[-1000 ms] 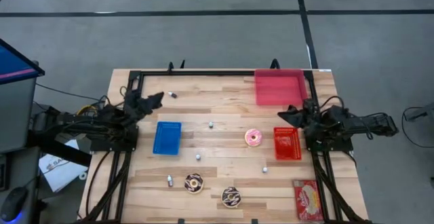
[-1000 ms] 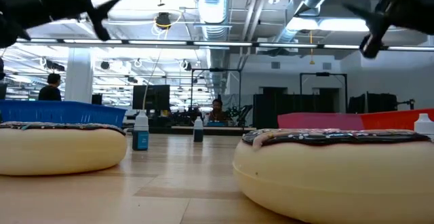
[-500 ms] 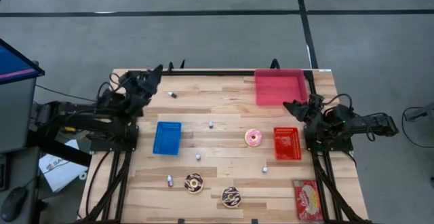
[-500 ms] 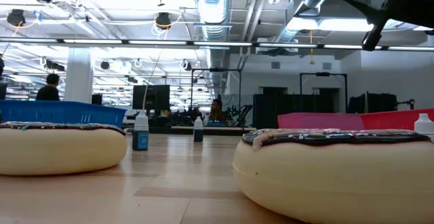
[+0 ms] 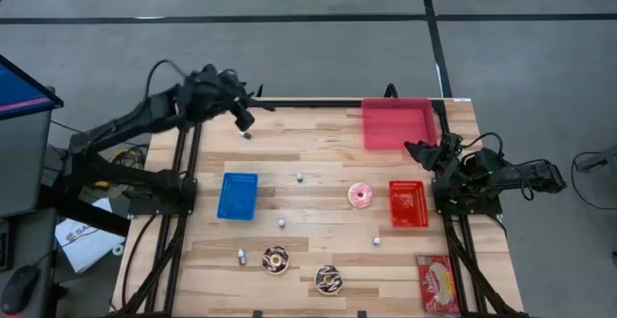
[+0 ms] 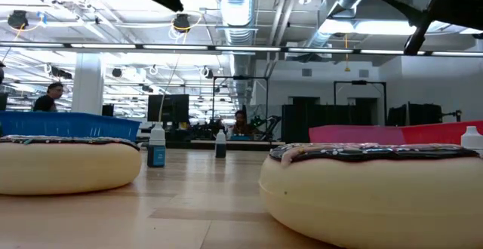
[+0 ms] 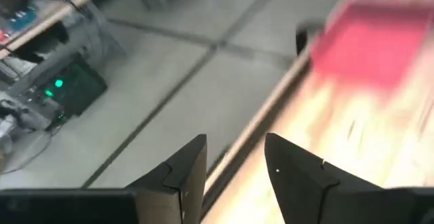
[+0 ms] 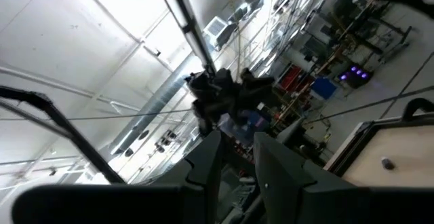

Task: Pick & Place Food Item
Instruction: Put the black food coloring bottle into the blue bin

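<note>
Worktop (image 5: 318,236): wooden, carries all items.
Pink donut (image 5: 361,196): centre-right, just left of red basket (image 5: 408,203).
Left gripper (image 5: 242,114): far-left edge, spread, empty.
Right gripper (image 5: 416,151): right edge, slightly parted, empty.

Overhead straight down on the whole table (image 5: 318,202); low at tabletop level, close behind two donuts (image 6: 377,192), both shared.

Floor: grey, crossed by dark lines (image 5: 289,17).
Monitor: blue screen (image 5: 17,85) left of the table.
Small bottles: three (image 6: 156,146) standing around the middle of the table.
People: two (image 6: 47,98) beyond the table, one left, one near the centre.
Ceiling: silver ducts (image 6: 240,7) overhead.
</note>
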{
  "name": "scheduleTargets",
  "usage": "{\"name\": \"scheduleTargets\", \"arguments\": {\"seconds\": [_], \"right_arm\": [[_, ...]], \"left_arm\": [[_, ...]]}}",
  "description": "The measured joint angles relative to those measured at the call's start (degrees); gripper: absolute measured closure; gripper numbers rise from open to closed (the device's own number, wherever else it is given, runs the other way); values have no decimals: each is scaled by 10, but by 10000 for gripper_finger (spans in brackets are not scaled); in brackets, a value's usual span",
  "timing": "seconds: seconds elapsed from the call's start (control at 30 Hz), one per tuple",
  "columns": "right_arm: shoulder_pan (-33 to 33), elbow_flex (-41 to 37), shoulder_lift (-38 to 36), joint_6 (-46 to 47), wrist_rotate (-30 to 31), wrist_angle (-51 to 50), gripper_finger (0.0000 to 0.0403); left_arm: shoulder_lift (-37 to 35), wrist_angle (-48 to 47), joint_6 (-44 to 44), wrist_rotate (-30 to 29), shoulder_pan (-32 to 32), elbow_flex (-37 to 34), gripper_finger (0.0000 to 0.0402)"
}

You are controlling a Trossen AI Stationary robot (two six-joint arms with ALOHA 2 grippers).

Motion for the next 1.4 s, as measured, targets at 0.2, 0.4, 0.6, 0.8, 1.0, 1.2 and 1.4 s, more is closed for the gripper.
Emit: {"name": "scheduleTargets", "arguments": {"seconds": [0.2,0.4,0.6,0.8,1.0,1.2,1.4], "right_arm": [[2,0,0,18,0,-1,321],[9,0,0,21,0,0,321],[7,0,0,17,0,-2,321],[7,0,0,6,27,-5,321],[7,0,0,3,35,-5,321],[7,1,0,-10,49,8,321],[7,1,0,-11,47,9,321]], "left_arm": [[67,-302,105,5,-6,76,256],[104,-484,97,55,-50,73,256],[104,-430,122,132,-79,62,256],[165,-308,201,158,-4,13,256],[249,-231,291,177,90,-7,254],[292,-133,375,183,151,-18,206],[352,-138,377,165,191,-19,149]]}}
